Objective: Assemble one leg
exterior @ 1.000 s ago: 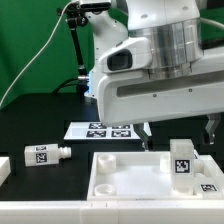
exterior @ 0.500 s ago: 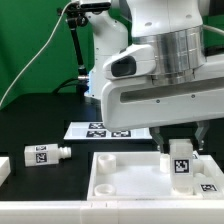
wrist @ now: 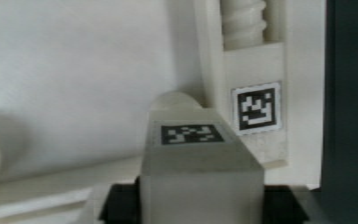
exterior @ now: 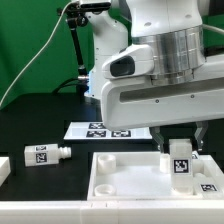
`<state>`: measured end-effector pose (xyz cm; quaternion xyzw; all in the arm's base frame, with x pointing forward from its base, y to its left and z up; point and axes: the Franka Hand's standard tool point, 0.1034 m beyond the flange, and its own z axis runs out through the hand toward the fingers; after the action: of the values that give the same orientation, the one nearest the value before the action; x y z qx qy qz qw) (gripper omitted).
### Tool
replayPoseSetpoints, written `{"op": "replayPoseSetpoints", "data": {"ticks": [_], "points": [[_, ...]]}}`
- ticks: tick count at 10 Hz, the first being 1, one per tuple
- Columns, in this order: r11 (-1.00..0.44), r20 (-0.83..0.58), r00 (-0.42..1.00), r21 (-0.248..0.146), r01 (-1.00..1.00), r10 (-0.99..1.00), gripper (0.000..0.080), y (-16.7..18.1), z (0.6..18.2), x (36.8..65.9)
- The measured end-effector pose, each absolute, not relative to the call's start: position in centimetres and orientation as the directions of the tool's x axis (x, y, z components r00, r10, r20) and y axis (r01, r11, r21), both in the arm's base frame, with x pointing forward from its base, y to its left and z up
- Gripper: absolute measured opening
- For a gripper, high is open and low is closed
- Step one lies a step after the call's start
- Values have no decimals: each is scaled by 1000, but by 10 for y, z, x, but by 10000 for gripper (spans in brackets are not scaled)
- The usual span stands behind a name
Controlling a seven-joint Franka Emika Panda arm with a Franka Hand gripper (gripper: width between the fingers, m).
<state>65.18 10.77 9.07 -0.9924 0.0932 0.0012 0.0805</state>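
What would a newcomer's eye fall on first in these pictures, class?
The bulky white robot arm fills the exterior view's upper right, its gripper straddling an upright leg on the white panel. Another leg lies on its side on the black table at the exterior view's left.

Take twelve o'clock as pointing away from the exterior camera. The big flat white plastic tray-like panel [exterior: 125,180] lies nearest that camera on the black table [exterior: 40,125]. A small white plastic stubby post, the leg [exterior: 181,168], stands upright on the panel's three o'clock part, between the fingers of the gripper [exterior: 181,150]. A second leg [exterior: 42,155] lies on its side on the table at the panel's nine o'clock, apart from it. The thin flat white marker board [exterior: 100,130] lies at the panel's eleven o'clock.
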Motion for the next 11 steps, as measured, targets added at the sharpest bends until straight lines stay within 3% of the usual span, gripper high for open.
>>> {"op": "replayPoseSetpoints", "data": {"ticks": [4, 7, 11], "points": [[-808, -67, 825, -173, -563, -561, 282, 107, 90, 652], [-523, -135, 543, -157, -838, -829, 282, 108, 89, 652], [-272, -184, 292, -125, -954, -938, 282, 109, 89, 653]]}}
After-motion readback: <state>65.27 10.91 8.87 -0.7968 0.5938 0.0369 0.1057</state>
